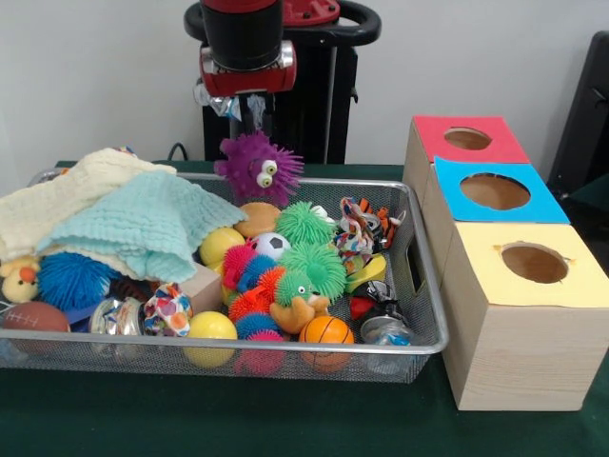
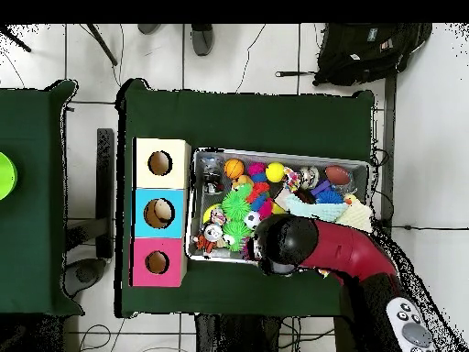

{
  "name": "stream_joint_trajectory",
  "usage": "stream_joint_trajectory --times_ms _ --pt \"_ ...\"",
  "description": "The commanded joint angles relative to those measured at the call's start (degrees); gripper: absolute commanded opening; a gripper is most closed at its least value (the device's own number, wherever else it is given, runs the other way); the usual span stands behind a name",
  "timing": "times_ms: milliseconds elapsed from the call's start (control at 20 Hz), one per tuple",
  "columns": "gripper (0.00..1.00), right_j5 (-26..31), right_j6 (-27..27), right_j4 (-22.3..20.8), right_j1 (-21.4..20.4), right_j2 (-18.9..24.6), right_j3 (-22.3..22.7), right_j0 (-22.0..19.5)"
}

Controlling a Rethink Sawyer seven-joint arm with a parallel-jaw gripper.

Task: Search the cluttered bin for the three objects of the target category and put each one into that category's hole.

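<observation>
The silver wire-mesh bin (image 1: 430, 295) is full of toys; it also shows in the overhead view (image 2: 365, 167). A clear crinkly bottle (image 1: 384, 329) lies in its front right corner, seen from above at the corner by the boxes (image 2: 212, 169). Another clear crinkly bottle (image 1: 118, 314) lies at the front left, next to a football. A third bottle is not visible. My gripper (image 1: 253, 112) hangs above the bin's far rim, holding a purple fuzzy toy (image 1: 257, 168). From above, the arm's head (image 2: 285, 243) hides it.
Three wooden boxes with holes stand right of the bin: red top (image 1: 499, 143), blue top (image 1: 533, 202), yellow top (image 1: 580, 281). Cream and mint blankets (image 1: 133, 224) cover the bin's left part. Balls and spiky toys (image 1: 309, 257) fill the middle.
</observation>
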Motion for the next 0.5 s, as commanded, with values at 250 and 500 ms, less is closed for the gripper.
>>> stream_joint_trajectory --times_ms 250,500 --pt "0.00 1.36 13.66 4.34 -8.00 -4.70 5.36 4.19" --pt "0.00 3.72 13.86 6.06 -11.90 -6.95 7.16 6.78"
